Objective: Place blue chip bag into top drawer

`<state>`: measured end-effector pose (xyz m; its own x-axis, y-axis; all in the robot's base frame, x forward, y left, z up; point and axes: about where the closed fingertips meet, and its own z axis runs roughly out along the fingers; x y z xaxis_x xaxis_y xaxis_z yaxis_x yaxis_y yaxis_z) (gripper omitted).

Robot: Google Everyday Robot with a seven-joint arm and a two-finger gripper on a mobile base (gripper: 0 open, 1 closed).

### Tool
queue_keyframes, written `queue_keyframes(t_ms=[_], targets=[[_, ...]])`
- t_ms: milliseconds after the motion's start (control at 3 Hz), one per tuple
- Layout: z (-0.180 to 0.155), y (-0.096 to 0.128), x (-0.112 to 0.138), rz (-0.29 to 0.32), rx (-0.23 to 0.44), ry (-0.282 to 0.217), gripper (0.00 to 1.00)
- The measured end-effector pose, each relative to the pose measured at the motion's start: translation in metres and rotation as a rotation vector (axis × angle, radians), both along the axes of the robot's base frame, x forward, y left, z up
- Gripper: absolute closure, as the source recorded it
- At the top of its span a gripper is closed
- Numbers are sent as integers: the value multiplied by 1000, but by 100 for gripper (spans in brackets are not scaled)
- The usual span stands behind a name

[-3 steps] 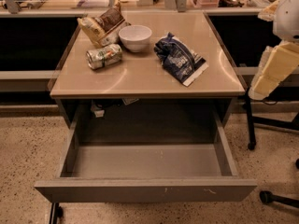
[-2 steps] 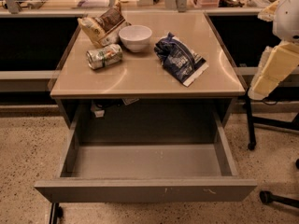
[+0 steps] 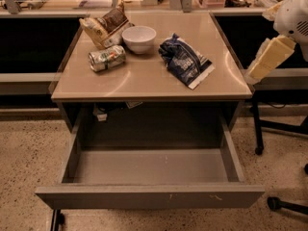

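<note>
The blue chip bag (image 3: 185,61) lies crumpled on the right half of the tan tabletop (image 3: 144,83), its white bottom edge pointing to the front right. The top drawer (image 3: 150,195) is pulled out wide under the table and a few small things lie at its back left. My gripper (image 3: 267,59) hangs at the right edge of the view, just beyond the table's right side, to the right of the bag and apart from it. It holds nothing that I can see.
On the table's back left stand a white bowl (image 3: 139,37), a tan-and-brown snack bag (image 3: 103,27) and a can (image 3: 107,58) on its side. Chair legs and wheels (image 3: 274,203) stand on the speckled floor at the right. A counter (image 3: 72,1) runs behind.
</note>
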<state>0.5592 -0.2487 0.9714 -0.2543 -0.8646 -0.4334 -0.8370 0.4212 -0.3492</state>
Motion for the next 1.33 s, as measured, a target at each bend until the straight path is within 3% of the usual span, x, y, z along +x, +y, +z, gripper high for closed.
queue_keyframes(t_ms=[333,1000,1333], targets=[[-6,-11,49,-14,53,-17,0],[-36,16,127,22,173,8,0],[-37,15,133,21,177,2,0]])
